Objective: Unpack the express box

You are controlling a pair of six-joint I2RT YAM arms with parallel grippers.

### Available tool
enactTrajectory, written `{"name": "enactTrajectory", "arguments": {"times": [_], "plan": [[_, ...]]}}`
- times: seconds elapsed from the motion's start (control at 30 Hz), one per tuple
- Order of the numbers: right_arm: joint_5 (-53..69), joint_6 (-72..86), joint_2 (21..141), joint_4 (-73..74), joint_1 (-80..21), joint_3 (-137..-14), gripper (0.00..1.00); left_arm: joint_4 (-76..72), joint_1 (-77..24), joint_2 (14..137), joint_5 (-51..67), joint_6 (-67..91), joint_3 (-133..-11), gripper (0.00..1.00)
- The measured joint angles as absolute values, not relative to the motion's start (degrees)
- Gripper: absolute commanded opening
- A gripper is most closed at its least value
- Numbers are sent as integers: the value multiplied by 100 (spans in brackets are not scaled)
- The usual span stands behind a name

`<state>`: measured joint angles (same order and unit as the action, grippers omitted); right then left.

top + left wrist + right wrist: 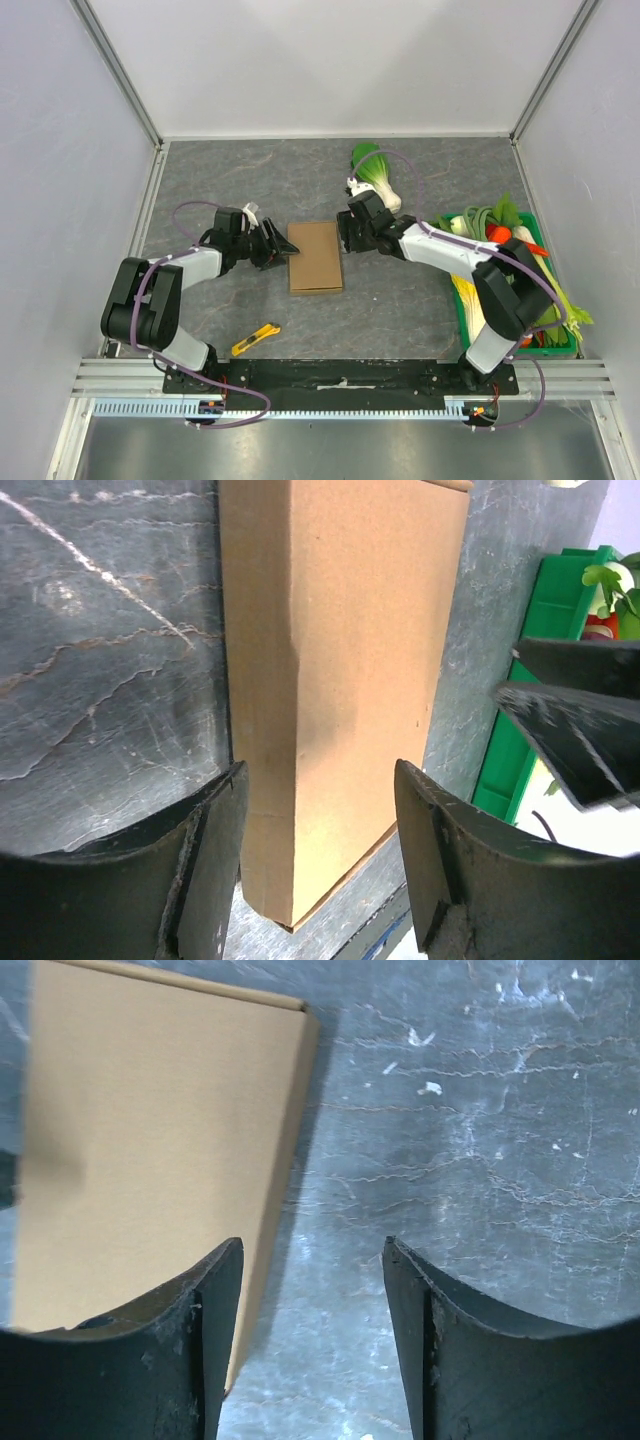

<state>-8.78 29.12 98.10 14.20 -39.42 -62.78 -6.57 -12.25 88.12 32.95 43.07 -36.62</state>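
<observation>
Box: your express box (315,257) lies flat mid-counter (400,300), smooth plain brown cardboard on grey veined surface.
Claws: left claw (283,247) and right claw (345,233) both wide, flanking it, gripping nothing.
Around: bok choy (378,175) behind, yellow knife (256,340) near.

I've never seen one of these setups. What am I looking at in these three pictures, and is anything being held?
Two robot arms are bolted at the near edge of a grey table. The wide picture looks down from above; the other two come from a camera on each wrist. The left gripper and right gripper flank a flat brown cardboard box. Both are open and hold nothing. Also there: a bok choy, a yellow utility knife and a green crate of vegetables.
</observation>
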Motion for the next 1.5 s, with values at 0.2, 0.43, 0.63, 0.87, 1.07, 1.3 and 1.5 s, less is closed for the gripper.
{"name": "enactTrajectory", "arguments": {"times": [0.2, 0.43, 0.63, 0.87, 1.07, 1.3, 1.5], "plan": [[-346, 3041, 9303, 1100, -3953, -6149, 35, -434, -1225, 8814, 3044, 4307, -3723, 64], [93, 3105, 9708, 888, -3964, -6152, 15, -307, -1225, 9109, 3059, 4307, -3922, 66], [183, 3109, 10149, 884, -3964, -6152, 9, -268, -1225, 9306, 3170, 4307, -4049, 57], [172, 3107, 10186, 823, -3957, -6154, 8, -322, -1203, 9330, 3393, 4294, -4099, 40], [110, 3083, 10186, 834, -3903, -6154, 9, -451, -1203, 9303, 3682, 4233, -4101, 39], [-78, 2989, 10180, 902, -3820, -6165, 10, -615, -1367, 8993, 4025, 4213, -4248, 42], [-172, 2941, 10221, 1035, -3771, -6165, 13, -1050, -1872, 8906, 4407, 4252, -4842, 43]]}}
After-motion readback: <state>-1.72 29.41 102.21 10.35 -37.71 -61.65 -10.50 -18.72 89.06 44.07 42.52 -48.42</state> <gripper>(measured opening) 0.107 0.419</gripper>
